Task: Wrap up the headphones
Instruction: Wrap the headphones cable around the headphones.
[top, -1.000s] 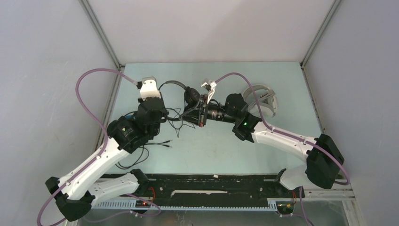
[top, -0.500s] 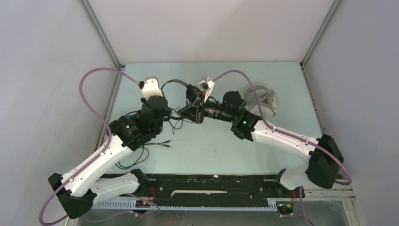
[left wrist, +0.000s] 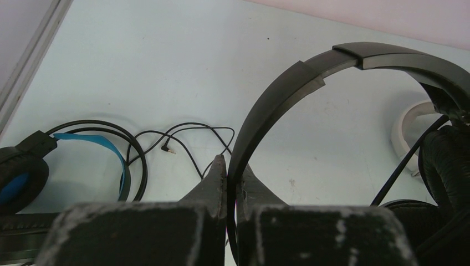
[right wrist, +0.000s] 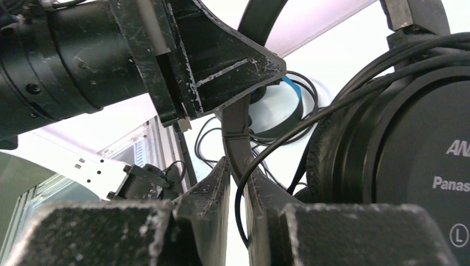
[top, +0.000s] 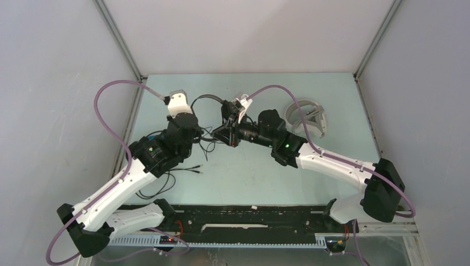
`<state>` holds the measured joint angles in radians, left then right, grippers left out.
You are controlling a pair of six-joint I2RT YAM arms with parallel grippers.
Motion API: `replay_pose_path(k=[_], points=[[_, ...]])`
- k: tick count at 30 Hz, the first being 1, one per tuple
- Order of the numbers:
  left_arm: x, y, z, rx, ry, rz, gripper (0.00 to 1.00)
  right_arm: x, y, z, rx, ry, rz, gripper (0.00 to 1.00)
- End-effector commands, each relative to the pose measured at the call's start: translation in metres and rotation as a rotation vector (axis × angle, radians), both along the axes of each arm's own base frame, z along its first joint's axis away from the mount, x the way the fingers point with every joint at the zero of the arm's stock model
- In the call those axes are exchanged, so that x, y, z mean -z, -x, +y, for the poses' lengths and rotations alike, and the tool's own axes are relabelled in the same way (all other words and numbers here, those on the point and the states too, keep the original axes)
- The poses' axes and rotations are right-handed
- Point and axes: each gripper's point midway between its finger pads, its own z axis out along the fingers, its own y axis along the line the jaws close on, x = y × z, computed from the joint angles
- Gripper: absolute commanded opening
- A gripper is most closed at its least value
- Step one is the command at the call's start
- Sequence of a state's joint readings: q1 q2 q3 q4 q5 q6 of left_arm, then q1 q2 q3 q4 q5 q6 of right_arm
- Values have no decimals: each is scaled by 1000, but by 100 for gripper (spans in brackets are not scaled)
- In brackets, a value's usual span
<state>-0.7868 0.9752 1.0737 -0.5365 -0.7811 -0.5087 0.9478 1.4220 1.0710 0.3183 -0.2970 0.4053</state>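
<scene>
Plain grey walls (top: 50, 83) box in a pale mint-green table top (top: 277, 177), and both arms reach in over its far half. Raised between them is the slim black wired headset (left wrist: 288, 83) with round padded ear cups. The left gripper (left wrist: 230, 166) is closed tight on the curved headband, which runs straight down between its fingertips. The right gripper (right wrist: 237, 172) comes in from the other side, just beside an ear cup. Its fingers stand a sliver apart, with a dark strip of the headset and a thin black cable (right wrist: 239, 208) in the slit. I cannot tell whether they pinch either. The bulkier black headset with the blue-lined band (left wrist: 83, 137) lies on the table by the left arm, its cord looped beside it. The white headset (top: 307, 115) rests well off to the right.
</scene>
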Motion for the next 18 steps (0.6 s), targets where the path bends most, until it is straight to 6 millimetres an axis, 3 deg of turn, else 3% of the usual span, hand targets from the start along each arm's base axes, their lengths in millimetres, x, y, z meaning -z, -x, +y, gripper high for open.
replay_pose_path(k=[1,7,16,18], points=[[-60,-4,-17,14,242,-138,0,-16,-8,-7,68,10,-47,18],[-60,-7,-13,-5,220,-145,0,-21,0,-11,58,19,-12,24],[-58,-14,-10,-39,193,-146,0,-28,4,-10,76,54,62,15],[-57,-15,-10,-42,188,-144,0,-28,2,-11,95,63,87,21]])
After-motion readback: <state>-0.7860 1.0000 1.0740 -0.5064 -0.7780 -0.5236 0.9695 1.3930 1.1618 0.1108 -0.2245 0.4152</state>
